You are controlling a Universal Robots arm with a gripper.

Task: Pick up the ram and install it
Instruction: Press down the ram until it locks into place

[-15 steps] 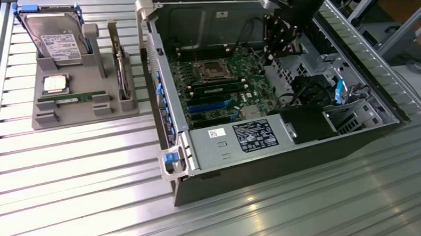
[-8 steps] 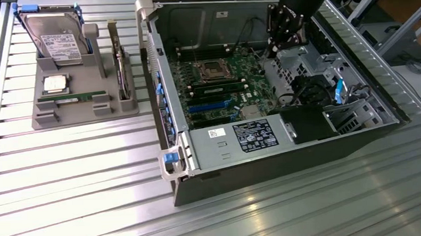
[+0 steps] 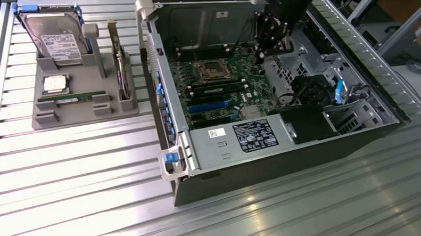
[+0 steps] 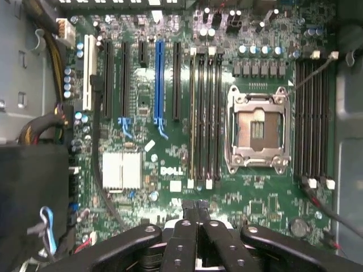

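My jaws (image 4: 195, 226) are pressed fully together and hold nothing; seen from my wrist, the black fingers (image 4: 182, 241) meet in a narrow point just above the green motherboard (image 4: 159, 147). I hang inside the open computer case (image 3: 171, 167), over the board.

Directly below me lie the empty processor socket (image 4: 258, 131) with its silver frame, and banks of long black memory slots (image 4: 204, 113) on either side of it. In the exterior view one stick already appears seated in a slot (image 3: 216, 89) beside the socket.

Farther away, outside the case, a grey parts tray (image 3: 79, 116) sits on the slatted metal desk (image 3: 70, 172), toward the exterior view's left. The ram (image 3: 71, 96) lies there on its long edge in a low holder, a thin green stick, well apart from me. Just behind it on the tray rests the square silver processor (image 3: 55, 82), then a hard drive (image 3: 54, 37) leaning upright, with a bracketed card (image 3: 121, 68) beside them.

I judge the ram light and stiff but fragile: the board is thin, and its chips and contact edge should not be squeezed or scraped. The best hold looks like the middle of its upper edge, jaws pinching the two flat faces, keeping it level so it does not twist.
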